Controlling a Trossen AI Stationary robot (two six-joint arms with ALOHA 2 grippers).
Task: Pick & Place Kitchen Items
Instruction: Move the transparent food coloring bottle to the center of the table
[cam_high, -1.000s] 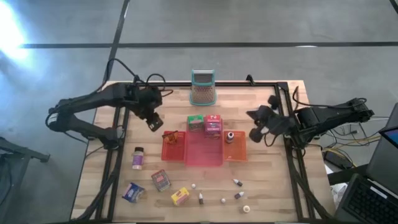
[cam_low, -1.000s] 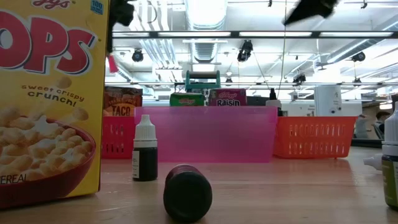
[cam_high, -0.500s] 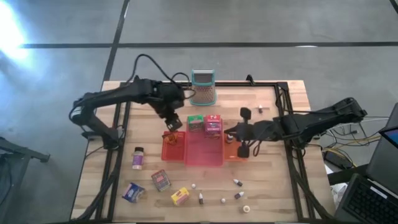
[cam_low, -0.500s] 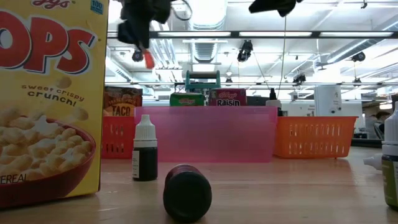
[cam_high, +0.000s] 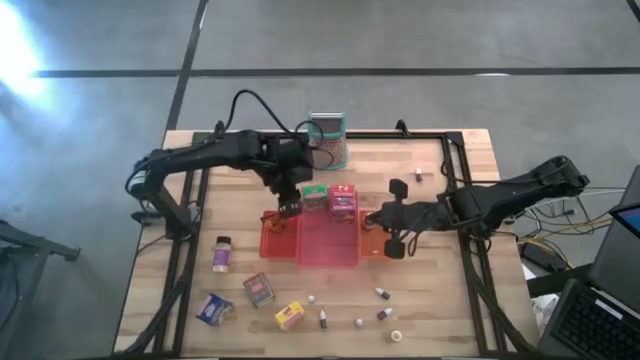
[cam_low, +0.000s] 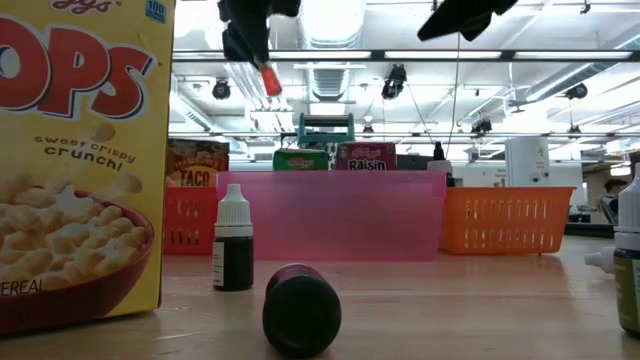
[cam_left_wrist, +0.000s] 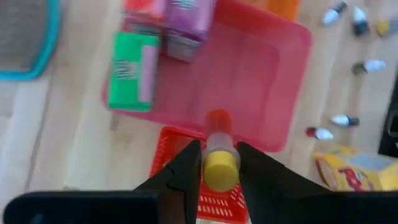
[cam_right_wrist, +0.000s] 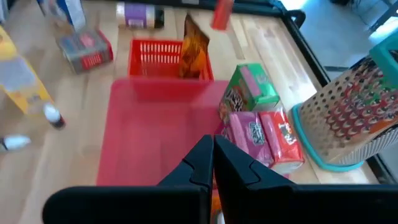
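Observation:
My left gripper (cam_high: 288, 206) hangs above the seam between the red basket (cam_high: 272, 240) and the pink tray (cam_high: 328, 245), shut on a small bottle (cam_left_wrist: 218, 149) that has a red cap and a yellow end. An orange packet (cam_right_wrist: 194, 46) stands in the red basket. A green box (cam_high: 314, 196) and a pink box (cam_high: 342, 200) lie by the tray's far rim. My right gripper (cam_high: 375, 218) is shut and holds nothing, above the edge where the pink tray meets the orange basket (cam_high: 380, 245). My left gripper pinches the bottle's body near its yellow end (cam_left_wrist: 220, 167) between its two fingers. The fingers come steeply from above. The bottle runs along the fingers and hangs clear of everything, tilted, with its red cap (cam_low: 270, 82) lowest.
A teal-rimmed mesh holder (cam_high: 327, 141) stands at the far edge. Near the front lie a spice jar (cam_high: 221, 254), several small boxes (cam_high: 259, 290) and several tiny bottles (cam_high: 381, 293). In the low view a yellow cereal box (cam_low: 80, 160) and a dropper bottle (cam_low: 233, 245) stand close, and a dark bottle lies close on its side.
My left gripper has carried the bottle from just left of the red basket toward the right and a little nearer, over the red basket, rolling as it went. My right gripper, still shut, has gone left and a little down, over the trays.

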